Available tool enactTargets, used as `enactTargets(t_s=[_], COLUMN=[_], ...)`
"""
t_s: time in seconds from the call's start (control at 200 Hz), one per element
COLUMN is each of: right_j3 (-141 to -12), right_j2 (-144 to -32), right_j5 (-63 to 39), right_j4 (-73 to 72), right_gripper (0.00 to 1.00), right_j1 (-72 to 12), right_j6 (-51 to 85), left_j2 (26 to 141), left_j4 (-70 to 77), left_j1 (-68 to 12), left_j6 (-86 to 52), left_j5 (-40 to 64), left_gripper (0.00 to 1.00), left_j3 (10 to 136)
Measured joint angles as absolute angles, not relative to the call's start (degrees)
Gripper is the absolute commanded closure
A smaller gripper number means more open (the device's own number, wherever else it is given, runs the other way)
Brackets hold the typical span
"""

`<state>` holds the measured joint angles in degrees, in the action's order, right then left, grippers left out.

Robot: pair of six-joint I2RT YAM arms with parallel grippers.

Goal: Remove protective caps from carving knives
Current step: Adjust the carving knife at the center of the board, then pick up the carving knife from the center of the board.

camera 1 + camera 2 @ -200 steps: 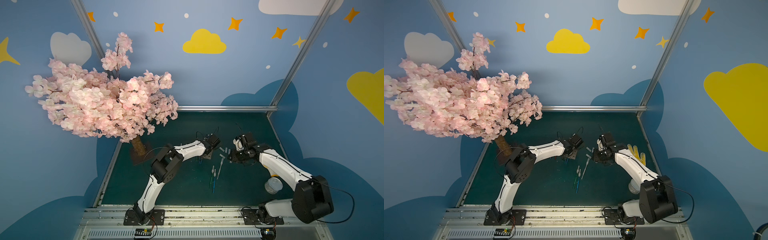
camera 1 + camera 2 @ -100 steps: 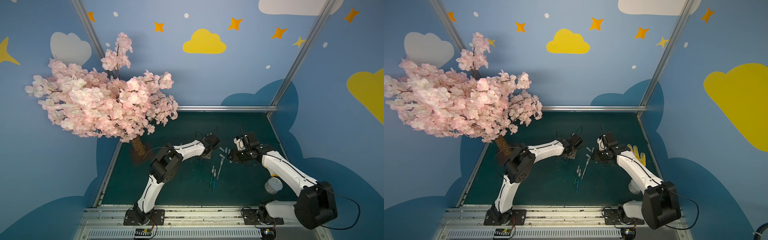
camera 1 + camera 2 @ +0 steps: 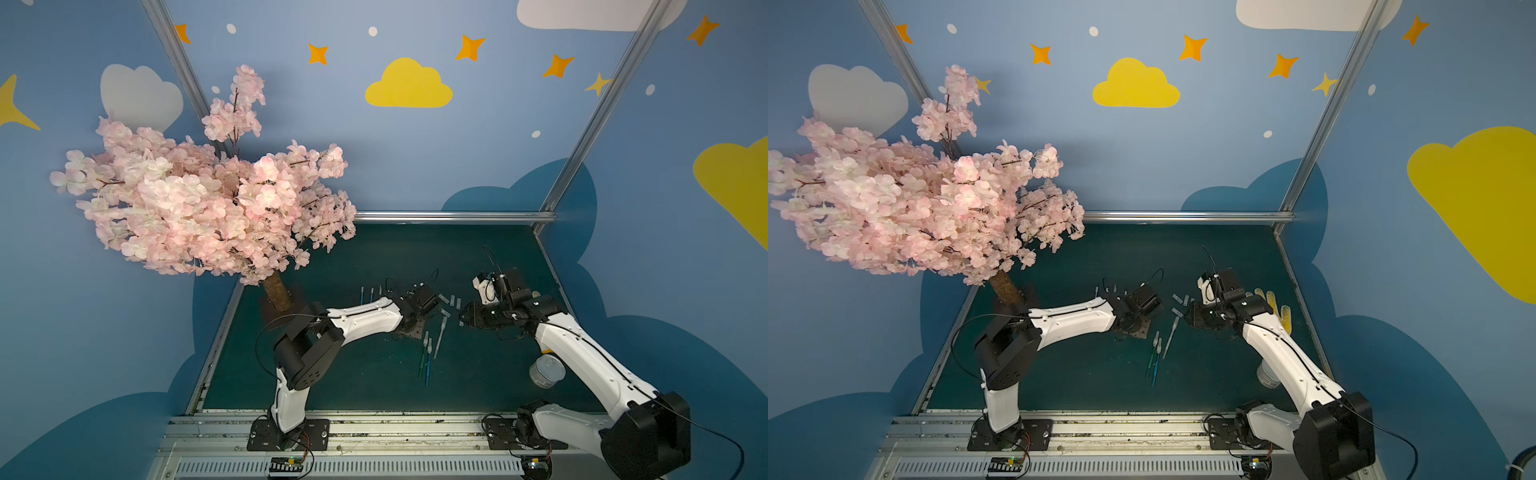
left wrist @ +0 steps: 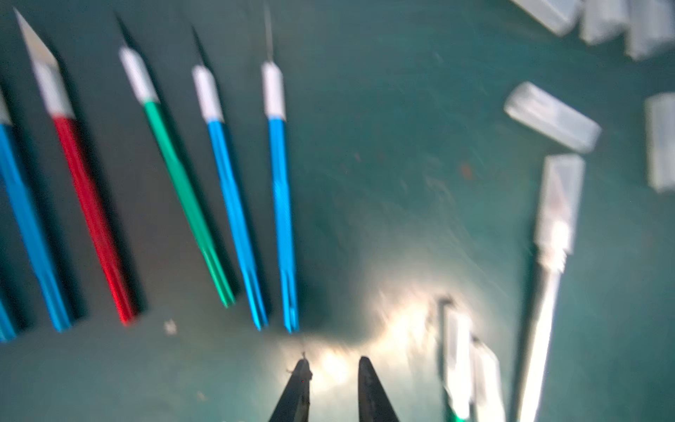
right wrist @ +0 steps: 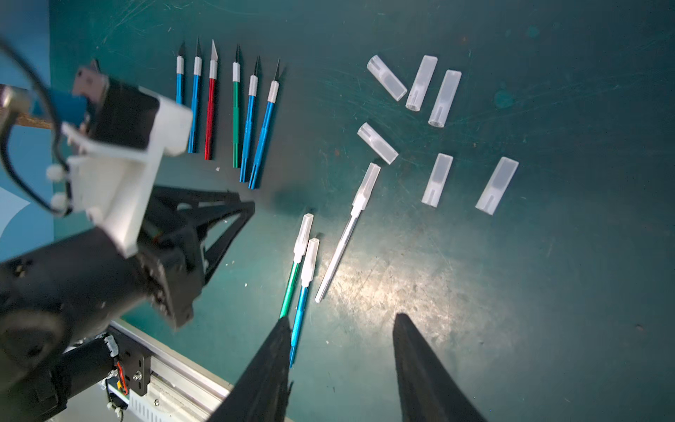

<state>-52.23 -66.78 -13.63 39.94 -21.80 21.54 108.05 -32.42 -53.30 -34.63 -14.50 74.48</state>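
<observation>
Several uncapped carving knives [image 5: 235, 109] with blue, red and green handles lie in a row, blurred in the left wrist view [image 4: 281, 204]. Three capped knives lie beside them: green [image 5: 292, 281], blue [image 5: 301, 303] and whitish [image 5: 341, 252]; they also show in a top view [image 3: 428, 357]. Several loose protective caps [image 5: 436, 179] are scattered past them, small in a top view [image 3: 451, 301]. My left gripper [image 4: 334, 365] hovers just off the handle ends, open a little and empty. My right gripper [image 5: 342, 318] stands open and empty above the mat near the capped knives' handle ends.
A pink blossom tree [image 3: 199, 208] stands on its trunk [image 3: 278, 291] at the mat's far left. A grey-white tub [image 3: 546, 372] sits under my right arm. A yellow object [image 3: 1277, 309] lies behind that arm. A metal rail [image 3: 374, 424] borders the front.
My right arm has shifted slightly to the right, away from the knives. The left arm has drawn back, its elbow shifting left.
</observation>
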Motion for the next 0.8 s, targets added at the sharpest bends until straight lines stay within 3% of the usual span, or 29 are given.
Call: enactTargets(t_s=[0.355,0.801], right_j3=[-50.3,-47.8], right_j2=[-61.9,-58.1], right_j5=[-14.1,-11.7], right_j4=[42.4,42.8], right_gripper=[0.53,0.54], right_j1=[-21.8,-21.8], right_j6=[20.9,23.0], left_j2=[102.4,103.7], left_j4=[-30.4,-28.2], left_j1=[-62.2,-63.5], left_j6=[-40.8,-42.5], left_j5=[-11.9,-10.0], left_gripper=[0.69,0.67], left_j3=[66.6,66.0])
